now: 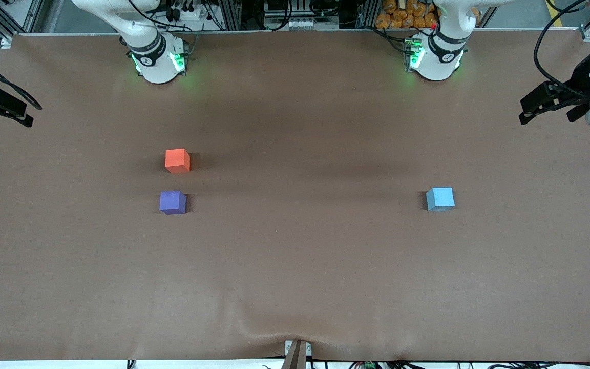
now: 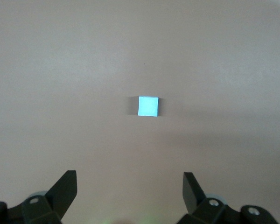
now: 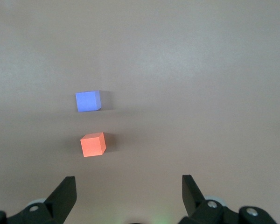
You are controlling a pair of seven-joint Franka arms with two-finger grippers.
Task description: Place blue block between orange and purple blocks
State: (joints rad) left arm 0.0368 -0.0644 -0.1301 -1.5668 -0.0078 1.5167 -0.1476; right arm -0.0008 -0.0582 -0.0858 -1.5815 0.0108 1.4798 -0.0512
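Note:
The blue block sits on the brown table toward the left arm's end; it also shows in the left wrist view. The orange block and the purple block sit toward the right arm's end, the orange one farther from the front camera, with a narrow gap between them. Both show in the right wrist view, orange and purple. My left gripper is open and empty, high over the table. My right gripper is open and empty, also high.
The brown table cover has a wrinkle at its front edge near a small bracket. The two arm bases stand at the back edge.

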